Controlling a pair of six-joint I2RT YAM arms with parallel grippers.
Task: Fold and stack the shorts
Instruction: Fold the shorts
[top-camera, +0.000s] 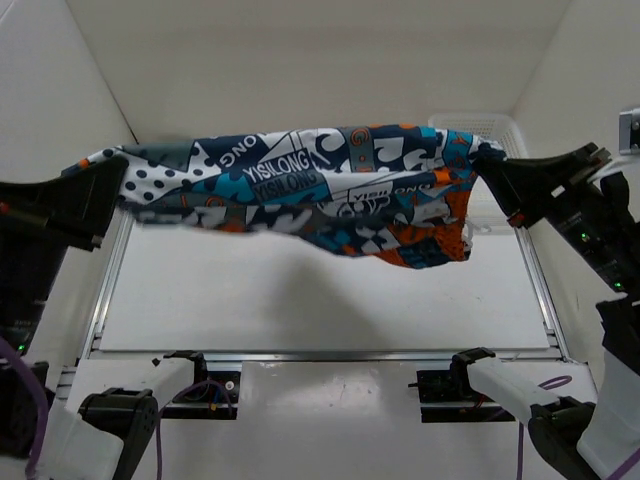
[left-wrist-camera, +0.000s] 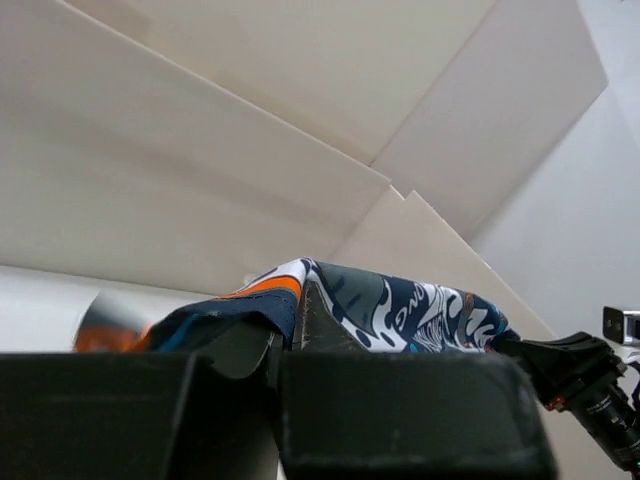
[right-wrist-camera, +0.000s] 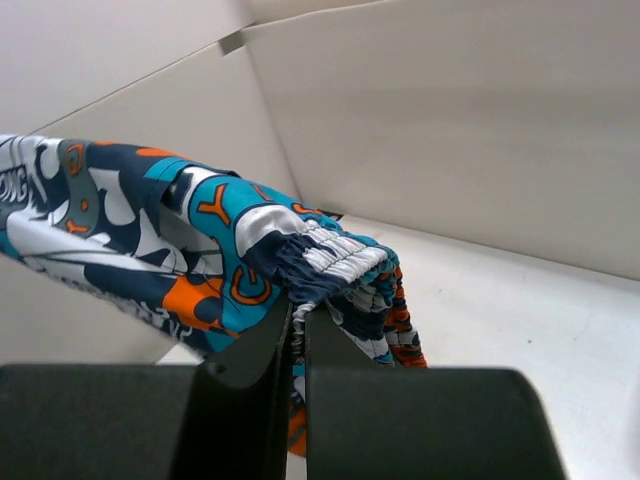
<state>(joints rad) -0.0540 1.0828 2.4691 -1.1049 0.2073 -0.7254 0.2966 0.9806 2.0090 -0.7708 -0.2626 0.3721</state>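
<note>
The left gripper (top-camera: 120, 186) and right gripper (top-camera: 484, 158) clamp opposite edges of the shorts (top-camera: 300, 185) above the table (top-camera: 300, 300).

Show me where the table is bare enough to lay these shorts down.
The table is bare across its middle, between the left rail and the right rail, under the held-up shorts. Crowded only at the far right corner, by the basket.
</note>
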